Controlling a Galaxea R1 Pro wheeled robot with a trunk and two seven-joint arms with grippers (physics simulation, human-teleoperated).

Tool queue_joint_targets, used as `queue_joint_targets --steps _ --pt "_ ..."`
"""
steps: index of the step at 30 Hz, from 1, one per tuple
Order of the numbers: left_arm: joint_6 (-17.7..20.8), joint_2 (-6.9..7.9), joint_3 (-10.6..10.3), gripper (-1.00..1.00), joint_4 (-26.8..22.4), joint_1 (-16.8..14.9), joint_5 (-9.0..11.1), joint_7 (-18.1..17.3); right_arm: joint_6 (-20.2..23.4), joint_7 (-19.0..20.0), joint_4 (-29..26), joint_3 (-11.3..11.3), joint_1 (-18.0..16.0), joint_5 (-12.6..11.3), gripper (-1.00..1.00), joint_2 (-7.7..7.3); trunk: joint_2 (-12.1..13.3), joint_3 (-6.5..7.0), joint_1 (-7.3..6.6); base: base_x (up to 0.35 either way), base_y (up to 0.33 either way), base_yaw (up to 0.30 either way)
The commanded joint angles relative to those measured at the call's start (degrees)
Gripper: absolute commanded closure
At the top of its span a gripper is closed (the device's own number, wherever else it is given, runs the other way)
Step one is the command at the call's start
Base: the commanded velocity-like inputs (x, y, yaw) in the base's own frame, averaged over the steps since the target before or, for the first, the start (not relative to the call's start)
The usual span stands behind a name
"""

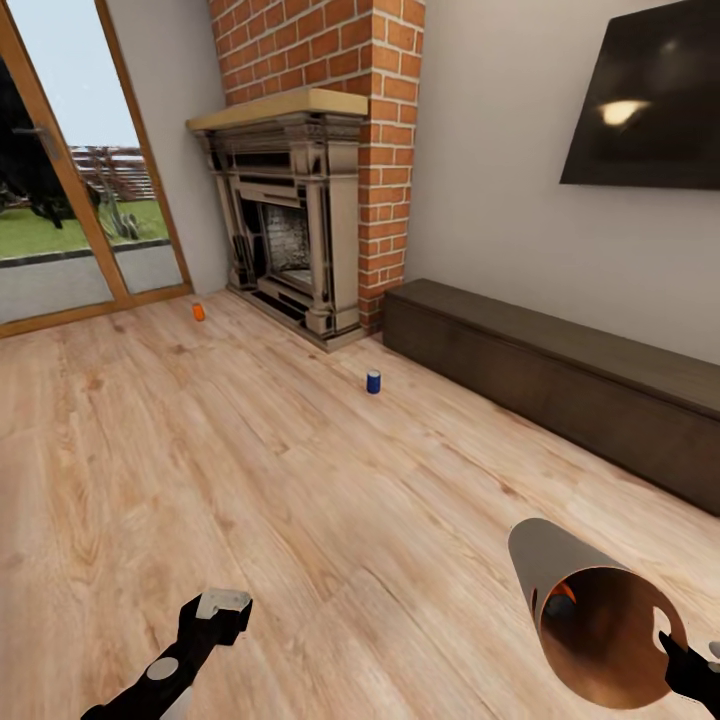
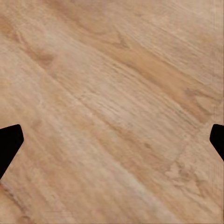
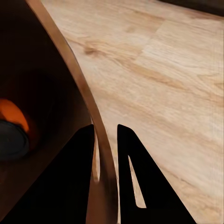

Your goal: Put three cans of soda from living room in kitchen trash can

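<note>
Two cans remain on the floor, an orange can and a blue can near the fireplace, light, rigid and best pinched across their sides, while the right gripper is clamped on the rim of the tilted trash can with another orange can inside, and the left gripper hangs wide open and empty.

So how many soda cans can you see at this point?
3. One orange can stands on the floor near the glass door, a blue can on the floor by the fireplace, and another orange can lies inside the bin held by the right gripper.

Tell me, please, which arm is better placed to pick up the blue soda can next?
The left: its gripper is open and empty, while the right gripper is clamped on the trash can's rim. The blue can stands far ahead.
</note>
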Motion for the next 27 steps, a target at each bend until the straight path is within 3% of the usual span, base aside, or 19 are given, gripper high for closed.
queue_joint_targets --steps 1,15,27 --pt "0.0 0.00 0.0 -1.00 0.0 0.0 0.0 0.0 0.1 0.3 -0.1 0.0 0.0 -0.7 1.00 0.00 0.0 0.01 0.00 0.311 0.174 0.000" --pt "0.0 0.04 0.0 -1.00 0.0 0.0 0.0 0.0 0.1 0.3 -0.1 0.0 0.0 -0.7 1.00 0.00 0.0 0.01 0.00 0.310 0.177 -0.009" --pt "0.0 0.04 0.0 -1.00 0.0 0.0 0.0 0.0 0.1 0.3 -0.1 0.0 0.0 -0.7 1.00 0.00 0.0 0.01 0.00 0.308 0.178 -0.179"
